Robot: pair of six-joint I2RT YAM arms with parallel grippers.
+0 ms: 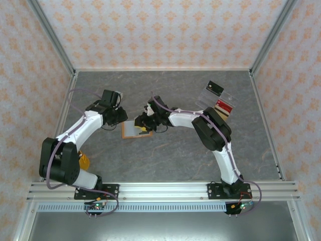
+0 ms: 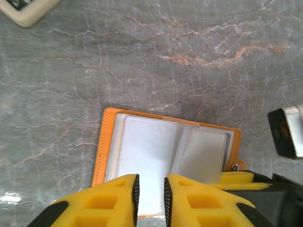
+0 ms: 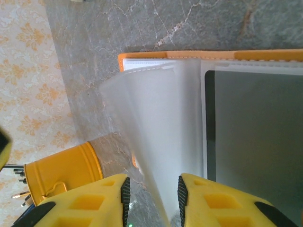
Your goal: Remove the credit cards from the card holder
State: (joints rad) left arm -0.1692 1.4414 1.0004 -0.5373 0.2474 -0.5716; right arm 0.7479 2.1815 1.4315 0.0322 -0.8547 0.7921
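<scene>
Holder (image 1: pixel 131 130): lies open on the grey table (image 1: pixel 175 160), about mid-table, with a claw on either side. The orange cover is underneath and the pale see-through pockets face up.
Left claw (image 2: pixel 150 183): hangs low over one edge of the holder's pages. The yellow fingers stand a narrow slit apart with nothing between them, and the white page shows through the gap.
Right claw (image 3: pixel 152 187): comes in from the holder's other side. It is open to a middling width around one clear leaf (image 3: pixel 151 123).
Leaf: lifted off the stack and curving up from the spine, with its free end running down between the right fingers. It looks milky and I can see no card in it.
Page across the spine from the leaf: in the right wrist view a dark flat rectangle (image 3: pixel 255 137) sits inside the pocket there. I cannot tell whether it is a card.
Left-hand pages: in the left wrist view both facing pockets look blank and whitish.
Card (image 1: pixel 224 105): one reddish card lies in the clear tray (image 1: pixel 210 98) at the far right of the table, well apart from the holder.
Black block (image 1: pixel 215 87): at the tray's far end, just beyond the red card.
Yellow can (image 3: pixel 66 172): stands on the table near the left arm's base, apart from the holder.
Cream thing (image 2: pixel 28 12): only a corner of it shows at the edge of the left wrist view, well clear of the holder.
</scene>
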